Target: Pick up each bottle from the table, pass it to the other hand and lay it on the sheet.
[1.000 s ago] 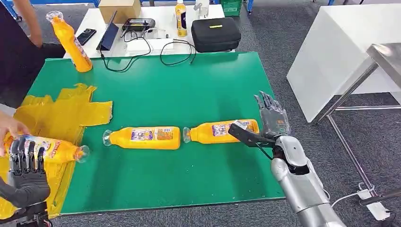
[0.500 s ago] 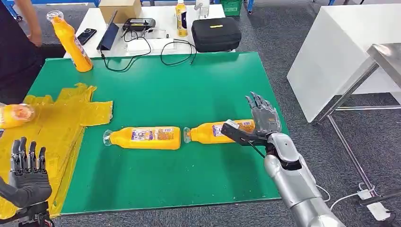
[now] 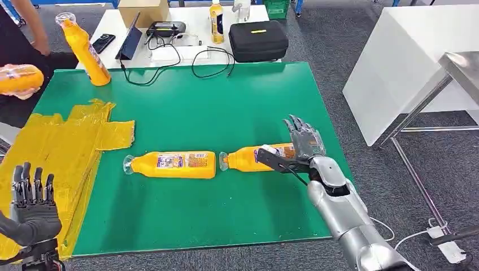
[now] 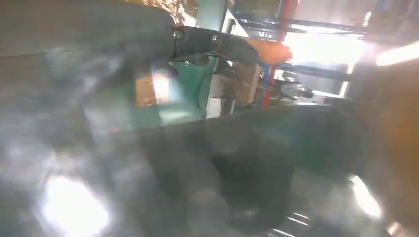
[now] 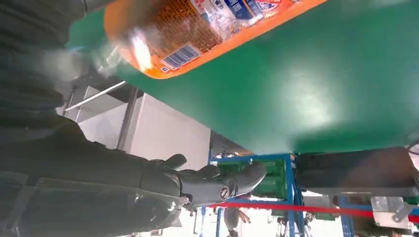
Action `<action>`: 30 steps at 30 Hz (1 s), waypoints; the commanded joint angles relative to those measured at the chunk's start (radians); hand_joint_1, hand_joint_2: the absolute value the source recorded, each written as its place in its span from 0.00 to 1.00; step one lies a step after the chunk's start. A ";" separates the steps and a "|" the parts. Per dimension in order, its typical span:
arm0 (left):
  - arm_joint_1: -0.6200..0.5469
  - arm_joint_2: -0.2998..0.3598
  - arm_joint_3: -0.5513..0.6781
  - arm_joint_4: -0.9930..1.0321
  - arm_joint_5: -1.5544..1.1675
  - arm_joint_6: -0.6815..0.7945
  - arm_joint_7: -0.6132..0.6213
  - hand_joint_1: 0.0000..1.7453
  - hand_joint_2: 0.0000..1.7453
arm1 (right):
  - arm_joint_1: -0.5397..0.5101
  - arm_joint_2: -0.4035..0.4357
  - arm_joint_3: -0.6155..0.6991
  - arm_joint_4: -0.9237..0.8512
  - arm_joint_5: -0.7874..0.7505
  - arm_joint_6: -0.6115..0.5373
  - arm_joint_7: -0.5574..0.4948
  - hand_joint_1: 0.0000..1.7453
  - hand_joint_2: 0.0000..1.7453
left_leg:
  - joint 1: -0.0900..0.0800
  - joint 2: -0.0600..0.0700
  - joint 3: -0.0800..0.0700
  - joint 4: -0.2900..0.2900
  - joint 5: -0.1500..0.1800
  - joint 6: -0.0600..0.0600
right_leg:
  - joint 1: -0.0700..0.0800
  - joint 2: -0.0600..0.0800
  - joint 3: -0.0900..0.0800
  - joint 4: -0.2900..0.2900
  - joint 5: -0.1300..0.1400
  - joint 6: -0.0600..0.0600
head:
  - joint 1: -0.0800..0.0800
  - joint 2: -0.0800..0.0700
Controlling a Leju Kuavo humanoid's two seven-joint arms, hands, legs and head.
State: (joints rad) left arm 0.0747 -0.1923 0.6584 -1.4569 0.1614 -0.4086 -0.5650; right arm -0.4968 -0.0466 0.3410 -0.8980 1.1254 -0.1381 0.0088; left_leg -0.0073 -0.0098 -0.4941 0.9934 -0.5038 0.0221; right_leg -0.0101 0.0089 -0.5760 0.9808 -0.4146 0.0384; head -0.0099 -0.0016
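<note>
A: What changes at the right hand?
B: It shifts left along the worktop and now spreads over the base end of the nearest bottle.
A: And on the left?
B: A person's hand has carried the fourth bottle off the yellow sheet to the far-left edge.

Green surface: yellow sheet at left; two orange bottles lying mid-surface; third bottle upright, far left.
</note>
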 commanded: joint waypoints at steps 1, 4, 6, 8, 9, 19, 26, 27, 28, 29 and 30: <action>-0.042 0.013 -0.001 0.051 0.019 0.010 0.024 0.00 0.00 | -0.162 0.028 0.060 0.294 0.009 0.050 0.018 0.00 1.00 | 0.001 0.002 0.002 -0.001 0.000 -0.002 | 0.001 0.001 0.002 -0.001 0.000 -0.001 | 0.000 0.000; -0.042 0.020 -0.005 0.058 0.033 0.016 0.028 0.00 0.00 | -0.216 0.032 0.085 0.395 0.020 0.097 0.041 0.00 1.00 | 0.000 0.002 0.002 -0.001 0.000 -0.002 | 0.000 0.001 0.001 -0.001 0.000 -0.001 | 0.000 0.000; -0.045 0.023 -0.001 0.066 0.041 0.016 0.029 0.00 0.00 | -0.235 0.031 0.104 0.443 0.031 0.132 0.049 0.00 1.00 | 0.000 0.002 0.001 -0.001 0.000 -0.001 | 0.000 0.001 0.001 0.000 0.000 -0.001 | 0.000 0.000; -0.051 0.028 -0.005 0.080 0.046 0.014 0.032 0.00 0.00 | -0.257 0.034 0.126 0.504 0.053 0.196 0.082 0.00 1.00 | 0.000 0.001 0.002 -0.001 0.000 -0.001 | 0.000 0.000 0.001 -0.001 0.000 -0.001 | 0.000 0.000; -0.057 0.031 -0.011 0.089 0.046 0.014 0.033 0.00 0.00 | -0.263 0.036 0.134 0.534 0.061 0.230 0.095 0.00 1.00 | 0.000 0.001 0.002 -0.001 0.000 -0.001 | 0.000 0.000 0.001 -0.001 0.000 -0.001 | 0.000 0.000; -0.078 0.051 -0.046 0.099 0.060 0.048 0.046 0.00 0.00 | -0.263 0.045 0.174 0.584 0.085 0.336 0.110 1.00 1.00 | 0.001 0.002 0.006 -0.002 0.001 -0.002 | 0.001 0.000 0.005 -0.002 0.000 -0.001 | 0.000 0.000; -0.080 0.049 -0.045 0.102 0.059 0.049 0.045 0.00 0.00 | -0.265 0.042 0.169 0.577 0.078 0.333 0.103 1.00 1.00 | 0.000 0.000 0.008 -0.001 0.001 -0.001 | 0.001 -0.001 0.007 -0.002 0.000 -0.001 | 0.000 0.000; -0.080 0.049 -0.045 0.102 0.059 0.049 0.045 0.00 0.00 | -0.265 0.042 0.169 0.577 0.078 0.333 0.103 1.00 1.00 | 0.000 0.000 0.009 -0.001 0.001 -0.001 | 0.001 0.000 0.008 -0.002 0.000 -0.001 | 0.000 0.000; -0.080 0.049 -0.045 0.102 0.059 0.049 0.045 0.00 0.00 | -0.265 0.042 0.169 0.577 0.078 0.333 0.103 1.00 1.00 | 0.000 0.000 0.009 -0.002 0.001 -0.002 | 0.001 -0.001 0.008 -0.003 0.001 -0.001 | 0.000 0.000; -0.080 0.050 -0.045 0.102 0.059 0.049 0.045 0.00 0.00 | -0.267 0.042 0.169 0.576 0.078 0.332 0.103 1.00 1.00 | 0.000 0.000 0.009 -0.002 0.001 -0.002 | 0.001 -0.001 0.008 -0.003 0.000 -0.001 | 0.000 0.000; -0.078 0.051 -0.043 0.102 0.059 0.049 0.045 0.00 0.00 | -0.266 0.044 0.165 0.571 0.074 0.324 0.100 1.00 1.00 | 0.000 0.001 0.009 -0.001 0.001 -0.001 | 0.001 0.000 0.008 -0.002 0.000 -0.001 | 0.000 0.000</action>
State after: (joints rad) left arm 0.0300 -0.1614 0.6245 -1.4191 0.2224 -0.3647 -0.5245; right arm -0.7463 -0.0057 0.4799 -0.4139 1.2062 0.1858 0.1175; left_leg -0.0078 -0.0081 -0.4860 0.9934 -0.5034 0.0222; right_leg -0.0099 0.0107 -0.5693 0.9801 -0.4142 0.0387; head -0.0099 -0.0019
